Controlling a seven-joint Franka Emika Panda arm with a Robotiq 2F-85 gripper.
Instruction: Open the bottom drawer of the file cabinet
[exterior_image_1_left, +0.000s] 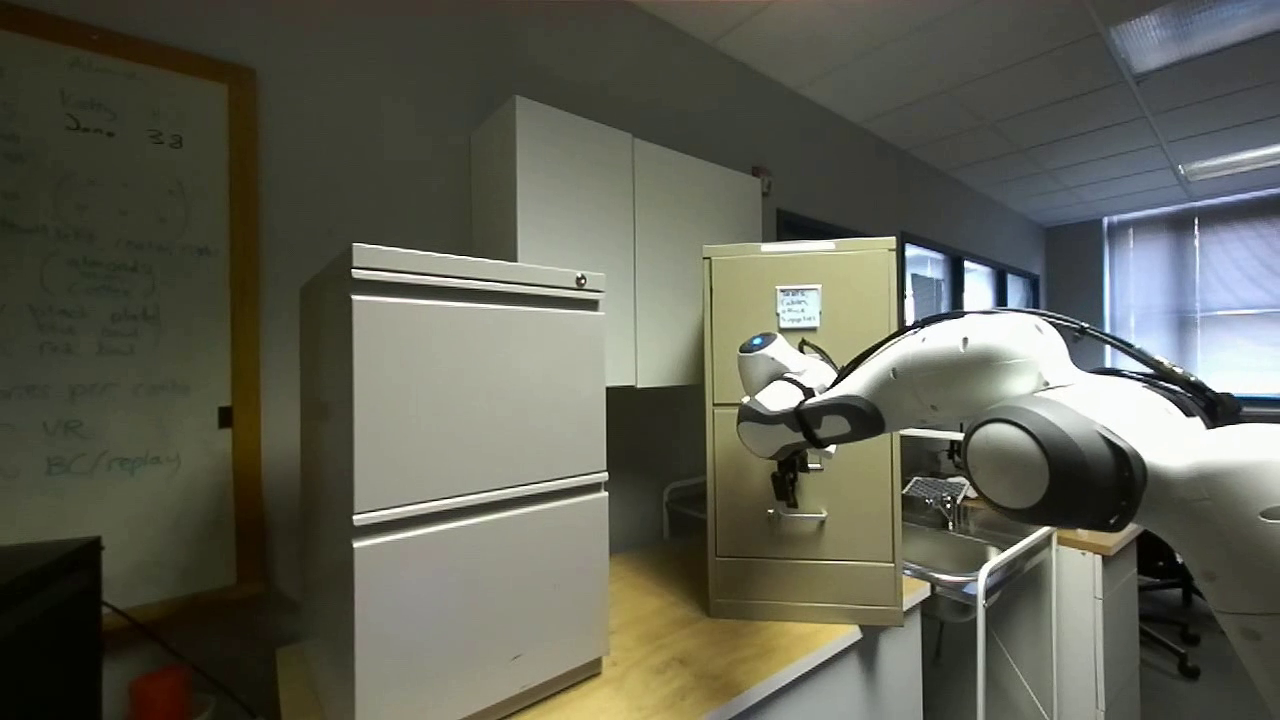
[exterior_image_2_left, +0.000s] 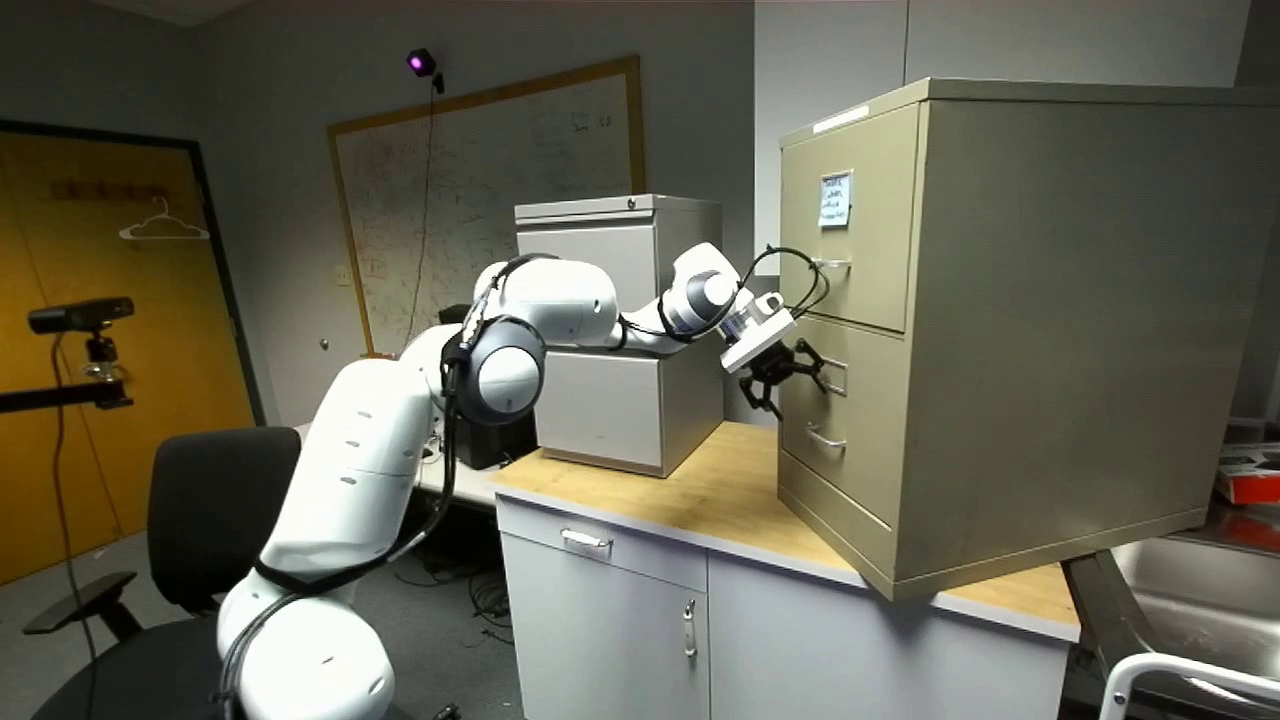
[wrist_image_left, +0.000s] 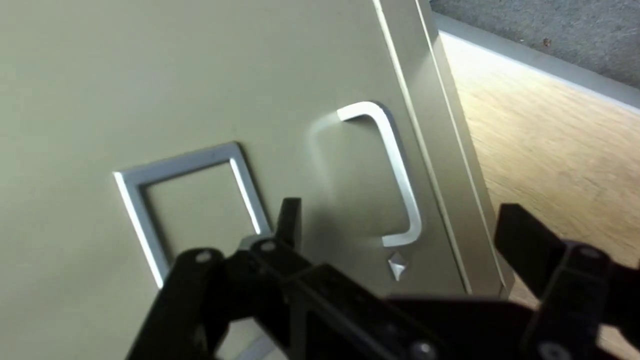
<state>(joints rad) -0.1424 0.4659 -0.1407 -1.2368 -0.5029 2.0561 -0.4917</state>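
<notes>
Across the lower middle of an exterior view, a wood-topped counter (exterior_image_2_left: 735, 490) bears the file cabinet (exterior_image_2_left: 1050, 340) at right, its bottom drawer (exterior_image_2_left: 872, 430) closed (handle (exterior_image_2_left: 825, 439) low on the front); the hand (exterior_image_2_left: 800, 401) is spread wide near it.

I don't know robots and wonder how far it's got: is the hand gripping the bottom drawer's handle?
No, the wrist view shows the hand open and the handle on the bottom drawer in full view, untouched.
</notes>
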